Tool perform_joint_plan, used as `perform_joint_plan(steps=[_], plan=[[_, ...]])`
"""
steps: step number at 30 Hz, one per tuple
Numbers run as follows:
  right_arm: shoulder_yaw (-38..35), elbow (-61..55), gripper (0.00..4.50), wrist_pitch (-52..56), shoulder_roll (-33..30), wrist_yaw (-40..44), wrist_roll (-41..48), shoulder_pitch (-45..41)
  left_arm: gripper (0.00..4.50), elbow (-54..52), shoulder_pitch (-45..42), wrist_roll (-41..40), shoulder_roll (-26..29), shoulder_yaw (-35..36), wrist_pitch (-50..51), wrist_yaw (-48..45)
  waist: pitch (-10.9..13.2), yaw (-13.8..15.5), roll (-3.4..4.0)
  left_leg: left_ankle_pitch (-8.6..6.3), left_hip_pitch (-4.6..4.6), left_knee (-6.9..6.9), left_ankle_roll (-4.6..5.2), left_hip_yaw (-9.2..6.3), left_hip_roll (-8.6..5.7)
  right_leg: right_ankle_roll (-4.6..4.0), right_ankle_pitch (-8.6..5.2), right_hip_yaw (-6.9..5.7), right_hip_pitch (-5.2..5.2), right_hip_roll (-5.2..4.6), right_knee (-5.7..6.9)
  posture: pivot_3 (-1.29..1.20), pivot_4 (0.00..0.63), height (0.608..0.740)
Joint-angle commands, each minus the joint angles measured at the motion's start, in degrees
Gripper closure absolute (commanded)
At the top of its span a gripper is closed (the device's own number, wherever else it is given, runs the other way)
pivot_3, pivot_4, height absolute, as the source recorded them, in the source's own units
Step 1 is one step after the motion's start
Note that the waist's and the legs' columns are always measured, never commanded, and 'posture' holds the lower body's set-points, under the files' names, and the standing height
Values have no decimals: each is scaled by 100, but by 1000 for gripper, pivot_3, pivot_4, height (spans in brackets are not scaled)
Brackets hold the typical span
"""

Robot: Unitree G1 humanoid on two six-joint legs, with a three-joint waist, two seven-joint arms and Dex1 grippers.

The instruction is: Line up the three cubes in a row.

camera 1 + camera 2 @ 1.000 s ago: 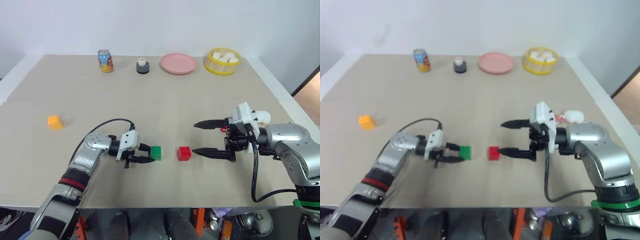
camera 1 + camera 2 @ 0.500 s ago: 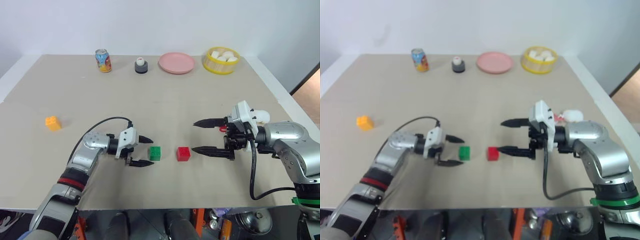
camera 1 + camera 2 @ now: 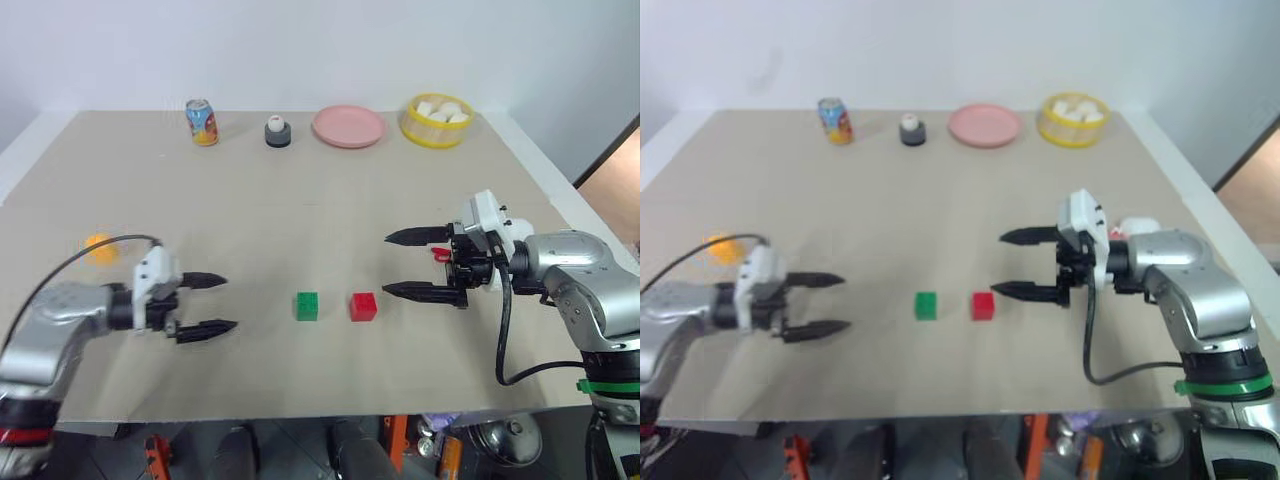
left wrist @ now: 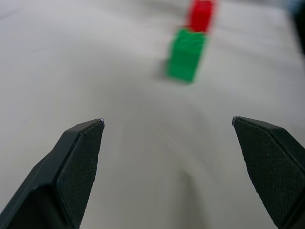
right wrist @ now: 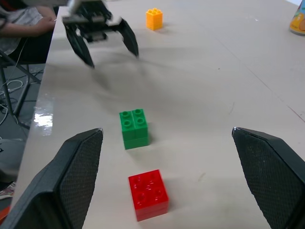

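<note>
Holding white pieces (kind unclear), yellow bowl, pink plate, both tools spread

two cubes side by side, third cube far left.

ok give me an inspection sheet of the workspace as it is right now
surface: beige table, flat.
job's things: green cube and red cube side by side with a gap, near the front edge; orange-yellow cube apart, far to the left.
clutter: soda can, small grey holder with a white top, pink plate, yellow bowl of white pieces, all along the far edge.
grippers: left gripper open, empty, left of the green cube; right gripper open, empty, right of the red cube.
cables: black cable looping under the right arm; another on the left arm.
surroundings: white wall behind; a seated person beside the table.
</note>
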Motion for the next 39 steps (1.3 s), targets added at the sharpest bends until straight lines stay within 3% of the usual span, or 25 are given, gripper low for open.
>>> perform_joint_plan(steps=[1,4,9,17,24,39], plan=[[-24,76,0,-141,147,-9,-16,-303,37,-820,356,-51,-448,740,463,1498,0,33,0,0,0,1,0,0,-1,0,0,-1,2,0,1,0,150,740],[52,53,0,-44,472,-150,60,-549,37,-1130,759,22,-1203,1186,728,2780,-1,35,-4,2,2,5,-2,15,5,4,1,-3,10,-7,-1,0,150,740],[278,185,0,-83,1076,-484,-113,-986,37,-1025,805,551,-1957,1282,821,4357,0,35,-7,2,0,8,-2,3,6,1,10,-9,8,5,2,0,150,740],[628,313,0,-390,1909,-1039,-564,-1352,37,-670,374,1231,-2382,1330,1043,6031,-5,36,-15,6,-2,13,-7,3,6,0,17,-8,7,7,2,0,150,740],[971,499,0,-735,2255,-1146,-985,-1432,37,-29,-228,1369,-2269,1407,1137,6492,-5,37,-16,6,-6,11,-9,-2,6,23,30,-15,6,8,1,0,150,740],[848,340,0,-691,2119,-1246,-952,-1243,37,1690,-1463,1947,-1981,703,608,6493,-6,40,-16,9,-7,8,-13,-11,6,21,33,-25,5,8,1,0,150,740]])
